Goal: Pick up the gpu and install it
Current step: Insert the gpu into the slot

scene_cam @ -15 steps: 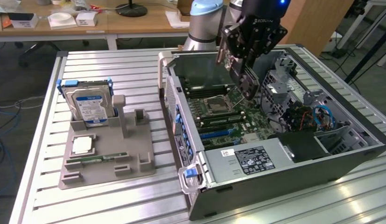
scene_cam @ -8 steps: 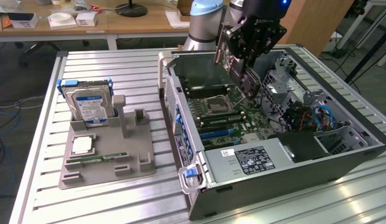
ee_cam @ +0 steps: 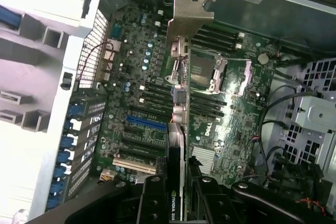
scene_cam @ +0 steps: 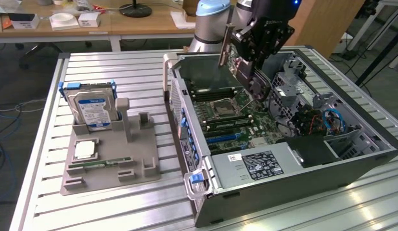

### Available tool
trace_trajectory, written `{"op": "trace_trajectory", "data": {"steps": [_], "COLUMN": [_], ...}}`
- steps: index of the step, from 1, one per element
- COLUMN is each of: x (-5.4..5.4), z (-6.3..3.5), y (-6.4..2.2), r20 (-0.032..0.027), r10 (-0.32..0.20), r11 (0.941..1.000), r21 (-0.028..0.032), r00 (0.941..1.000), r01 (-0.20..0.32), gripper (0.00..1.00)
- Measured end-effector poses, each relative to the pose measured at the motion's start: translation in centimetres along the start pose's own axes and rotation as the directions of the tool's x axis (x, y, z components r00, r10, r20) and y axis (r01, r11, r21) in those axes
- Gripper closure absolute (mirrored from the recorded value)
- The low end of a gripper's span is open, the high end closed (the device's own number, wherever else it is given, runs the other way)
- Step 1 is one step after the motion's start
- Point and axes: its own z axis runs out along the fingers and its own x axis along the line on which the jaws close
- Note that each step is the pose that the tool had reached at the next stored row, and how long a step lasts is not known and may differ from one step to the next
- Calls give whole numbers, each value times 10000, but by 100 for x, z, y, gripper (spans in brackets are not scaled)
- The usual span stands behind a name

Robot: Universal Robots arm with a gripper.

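Gripper: the black two-fingered gripper (ee_cam: pixel 178 195) is closed part-way, its fingers pinching the gpu by its two flat faces and holding nothing else.
Where the gpu is: the gpu (scene_cam: pixel 237 62), a thin flat dark expansion card with a pale metal bracket at one end, hangs at the upper centre of the exterior view. It is above the open grey computer case (scene_cam: pixel 353 159) and touches no part of it that I can see.
Which way it points: it stands on edge, with the pale metal bracket (ee_cam: pixel 191 17) at the end away from the fingers. In the exterior view that end faces the upper left.
Long axis: it runs from the fingers out to the bracket. From the wrist view it seems to lie across the blue expansion slot (ee_cam: pixel 147 124) rather than along it, so I judge it not lined up. I cannot tell its exact tilt.
Risk, bracket: the bracket leads and sticks out, so it could catch the case's rim or wall on the way down.
Risk, socket: the bare silver processor socket (ee_cam: pixel 202 72) sits close under the card's line, and a low corner could strike it.
Risk, grip: the card is pinched near one end, so a knock could make it pivot or slip.
Risk, seating: pressing down off-line could jam the card's edge against the green motherboard (ee_cam: pixel 231 129) instead of into a slot.
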Motion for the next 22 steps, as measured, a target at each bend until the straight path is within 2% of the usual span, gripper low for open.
{"op": "trace_trajectory", "data": {"steps": [5,11,16,22], "x": [-12,-24,-33,-45], "z": [4,8,12,16], "y": [-3,-6,-8,-11], "r20": [-10,-20,-28,-37], "r10": [-516,-1142,-1676,-2307], "r11": [9987,9935,9859,9730], "r21": [-12,-27,-41,-58], "r00": [9987,9935,9859,9730], "r01": [516,1142,1675,2307], "gripper": [74,74,74,74]}}
